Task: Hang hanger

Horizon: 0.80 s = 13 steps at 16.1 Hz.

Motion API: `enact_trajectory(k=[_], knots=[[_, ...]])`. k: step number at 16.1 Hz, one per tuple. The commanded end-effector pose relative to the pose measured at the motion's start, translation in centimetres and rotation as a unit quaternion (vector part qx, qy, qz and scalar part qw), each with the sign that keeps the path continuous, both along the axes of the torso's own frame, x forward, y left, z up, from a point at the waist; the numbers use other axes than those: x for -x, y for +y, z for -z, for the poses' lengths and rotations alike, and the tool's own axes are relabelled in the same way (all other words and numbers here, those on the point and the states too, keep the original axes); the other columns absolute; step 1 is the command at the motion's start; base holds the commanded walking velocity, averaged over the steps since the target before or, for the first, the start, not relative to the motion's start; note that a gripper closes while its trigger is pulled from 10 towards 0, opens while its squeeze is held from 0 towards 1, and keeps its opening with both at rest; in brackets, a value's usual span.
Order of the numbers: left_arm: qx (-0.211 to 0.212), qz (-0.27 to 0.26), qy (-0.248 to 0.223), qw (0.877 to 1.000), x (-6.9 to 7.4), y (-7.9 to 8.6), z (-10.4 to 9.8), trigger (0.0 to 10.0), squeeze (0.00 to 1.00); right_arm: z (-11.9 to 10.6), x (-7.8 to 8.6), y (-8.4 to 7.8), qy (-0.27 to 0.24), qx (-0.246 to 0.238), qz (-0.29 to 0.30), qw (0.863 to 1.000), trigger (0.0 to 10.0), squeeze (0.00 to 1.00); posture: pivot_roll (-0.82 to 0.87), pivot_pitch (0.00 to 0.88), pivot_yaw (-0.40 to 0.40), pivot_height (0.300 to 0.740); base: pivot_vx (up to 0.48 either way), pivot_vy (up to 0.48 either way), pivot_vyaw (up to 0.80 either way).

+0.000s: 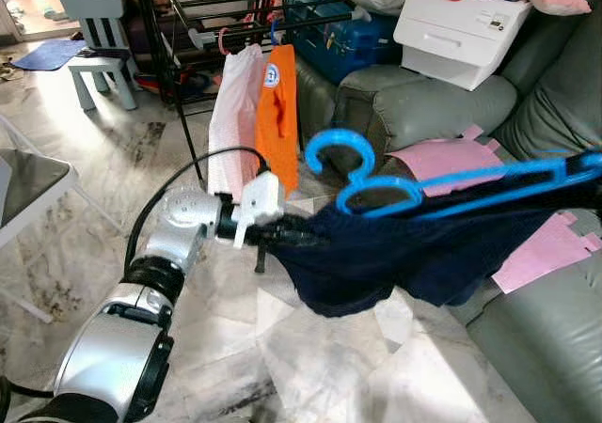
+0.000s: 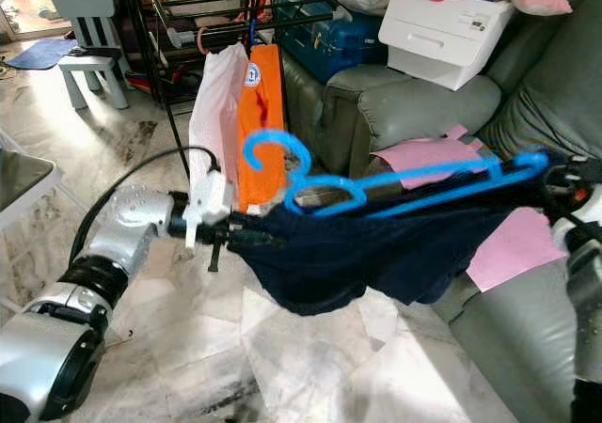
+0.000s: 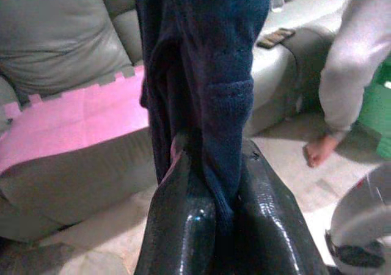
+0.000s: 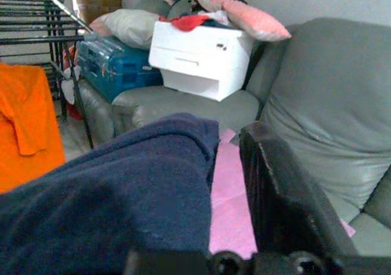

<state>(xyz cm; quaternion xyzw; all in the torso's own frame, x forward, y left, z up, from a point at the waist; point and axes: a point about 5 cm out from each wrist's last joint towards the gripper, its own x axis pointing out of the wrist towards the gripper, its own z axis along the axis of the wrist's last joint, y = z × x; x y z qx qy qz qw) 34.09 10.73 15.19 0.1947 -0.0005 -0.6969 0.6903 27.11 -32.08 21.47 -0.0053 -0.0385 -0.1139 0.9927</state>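
Between the sofa point(image 1: 442, 103) and the rack point(image 1: 202, 9), held over the floor: one blue hanger point(image 1: 442, 190), lying nearly level, hook point(image 1: 337, 150) toward the rack, in the open waist of a navy garment point(image 1: 404, 254) sagging below. Left tool point(image 1: 292, 235): fingers point(image 3: 183, 226) closed on a fold of the garment at the hook end, cloth pinched between the pads in the left wrist view. Right tool point(image 2: 555, 183): at the hanger's far end beside the sofa; one finger point(image 4: 281, 201) lies alongside the cloth, but whether it grips cannot be told. On the rack: a white garment point(image 1: 233, 122) and an orange one point(image 1: 279, 113), already hung from a low bar. On the sofa: pink mats point(image 1: 442, 155), a white box point(image 1: 461, 23), a blue case point(image 1: 343, 33). A person's trouser leg point(image 3: 354, 61) shows in the left wrist view. Step judged in hand: fitting the garment onto the hanger. Next move calls for turning the hook upright, raising it above a free bar beside the orange garment, and lowering it on without the garment slipping off.
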Motion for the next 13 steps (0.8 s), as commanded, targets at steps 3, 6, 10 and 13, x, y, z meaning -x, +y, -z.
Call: enact_trajectory(k=[3,6,10,13], knots=[[-0.061,-0.007,0.007,0.998,0.5,2.2,1.6,0.0,0.0,-1.0,0.8,-1.7,-0.015,0.006,0.06,0.998,0.0,0.0,-0.03,0.0,-0.035,0.74,0.0,0.0,0.0],[-0.099,-0.015,-0.009,0.995,0.7,1.9,2.7,0.0,0.0,-0.7,0.7,-1.2,-0.014,0.004,0.051,0.999,0.0,0.0,-0.04,0.0,-0.032,0.74,0.0,0.0,0.0],[-0.154,-0.084,-0.031,0.984,0.0,1.2,4.2,0.0,0.0,-0.9,0.3,-0.5,-0.016,0.009,0.035,0.999,0.0,0.0,-0.04,0.0,-0.03,0.74,0.0,0.0,0.0],[-0.156,-0.133,-0.042,0.978,-0.6,1.0,4.3,0.0,0.0,-0.8,0.3,-0.1,-0.015,0.012,0.028,0.999,0.0,0.0,-0.04,0.0,-0.028,0.74,0.0,0.0,0.0]])
